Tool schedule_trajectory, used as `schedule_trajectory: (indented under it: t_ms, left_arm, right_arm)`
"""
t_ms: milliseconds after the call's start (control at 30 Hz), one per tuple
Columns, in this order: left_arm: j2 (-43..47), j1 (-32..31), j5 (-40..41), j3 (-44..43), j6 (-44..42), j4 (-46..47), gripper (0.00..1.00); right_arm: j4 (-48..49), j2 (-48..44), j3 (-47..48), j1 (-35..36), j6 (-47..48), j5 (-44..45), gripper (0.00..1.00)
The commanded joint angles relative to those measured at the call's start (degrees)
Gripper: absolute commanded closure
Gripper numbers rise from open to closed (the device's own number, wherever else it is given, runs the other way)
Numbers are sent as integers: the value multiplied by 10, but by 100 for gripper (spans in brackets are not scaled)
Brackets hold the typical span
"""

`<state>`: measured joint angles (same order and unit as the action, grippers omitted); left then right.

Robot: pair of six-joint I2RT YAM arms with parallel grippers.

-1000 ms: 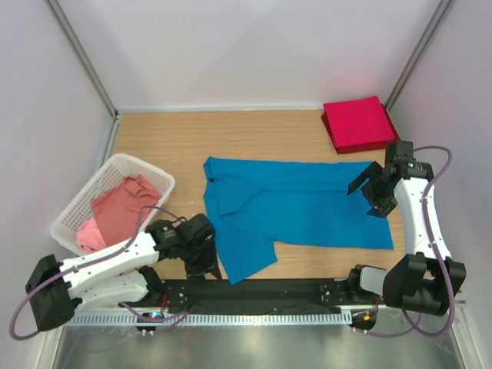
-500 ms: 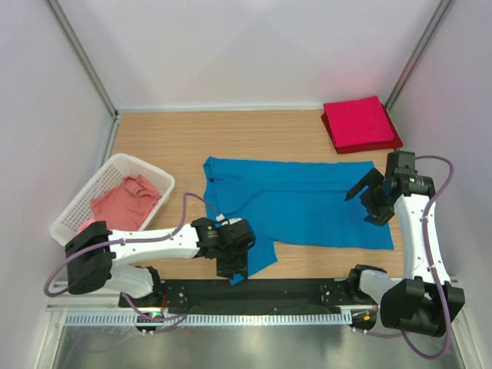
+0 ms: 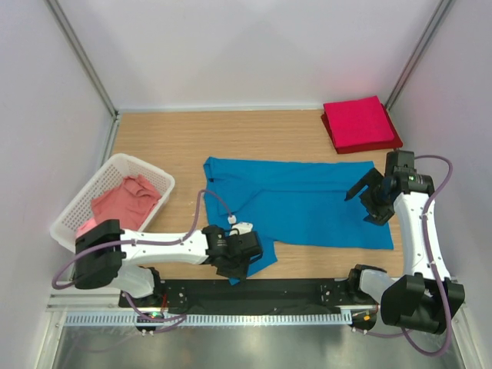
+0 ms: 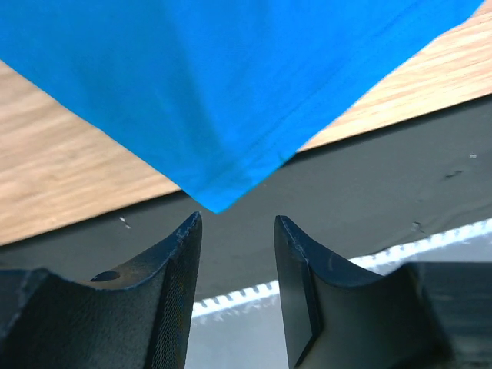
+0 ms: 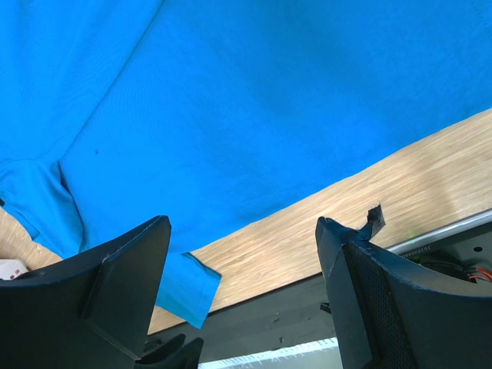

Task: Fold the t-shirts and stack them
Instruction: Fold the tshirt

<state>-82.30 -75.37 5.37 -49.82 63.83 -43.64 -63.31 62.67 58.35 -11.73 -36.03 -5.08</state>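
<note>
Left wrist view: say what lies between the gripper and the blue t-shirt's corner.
Only a sliver of the black strip, seen in the left wrist view; the left gripper, jaws open, sits just short of the corner of the blue t-shirt.

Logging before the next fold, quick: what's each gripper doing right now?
Left gripper: open, nothing held; blue t-shirt corner at its tips.
Right gripper: open above the blue t-shirt, nothing held.
</note>
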Motion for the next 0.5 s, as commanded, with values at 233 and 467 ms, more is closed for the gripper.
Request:
schedule_trajectory:
  t_ms: [233,467]
  left_arm:
    - [-8,-4,2,38,-85,47,57]
    - [-27,-5,-5,36,-114,72,57]
  right_arm:
    - [15,5,11,-2,1,-2,16]
    - [17,3,11,-4,-4,6,16]
